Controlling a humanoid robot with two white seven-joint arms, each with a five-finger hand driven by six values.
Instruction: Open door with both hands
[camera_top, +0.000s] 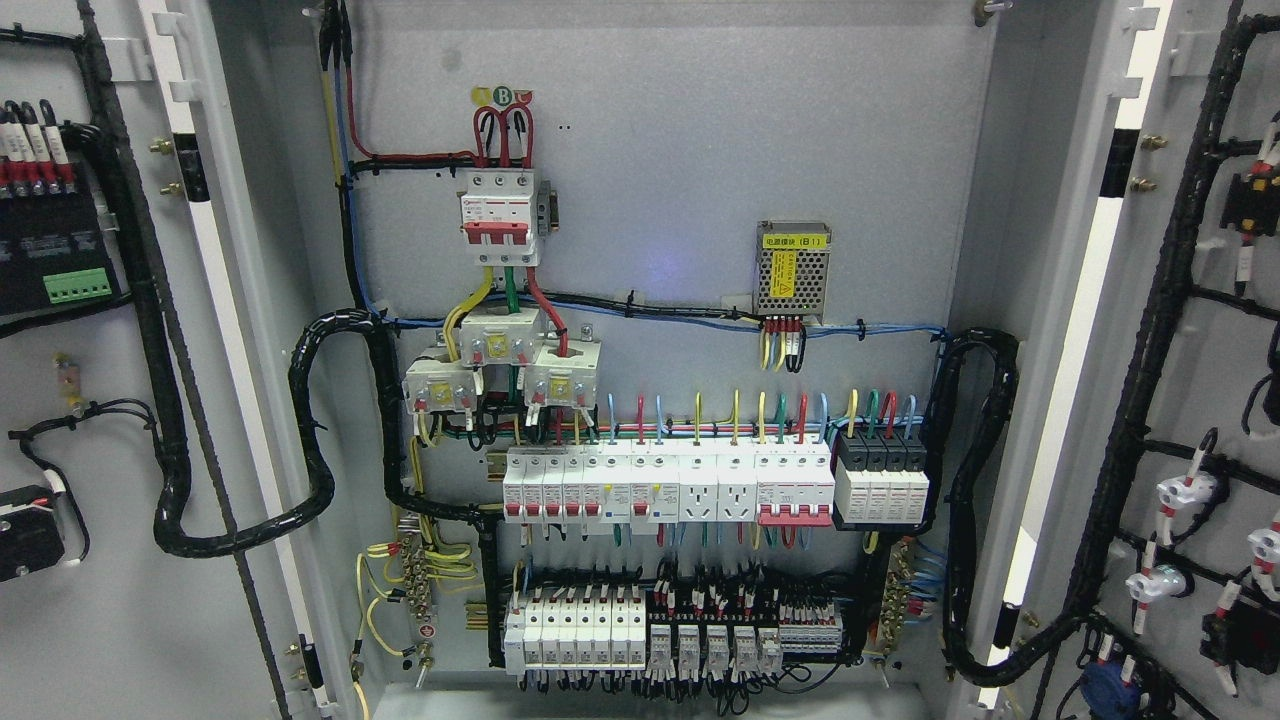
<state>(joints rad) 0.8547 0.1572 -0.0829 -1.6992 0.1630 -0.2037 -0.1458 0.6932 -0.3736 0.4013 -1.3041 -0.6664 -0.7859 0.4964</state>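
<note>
A grey electrical cabinet fills the head view with both doors swung wide. The left door (110, 560) shows its inner face with black cable looms and a green terminal block (77, 288). The right door (1215, 400) also shows its inner face, with black looms and white connectors. Between them the backplate (700, 130) carries a red-and-white main breaker (498, 222), a row of white breakers (665, 485) and a lower row of relays (640, 630). Neither of my hands nor any arm shows in this view.
A small metal power supply (792, 268) with a yellow label sits on the backplate at upper right. Thick black corrugated hoses (310, 440) loop from each door into the cabinet. The cabinet floor edge (650, 700) runs along the bottom.
</note>
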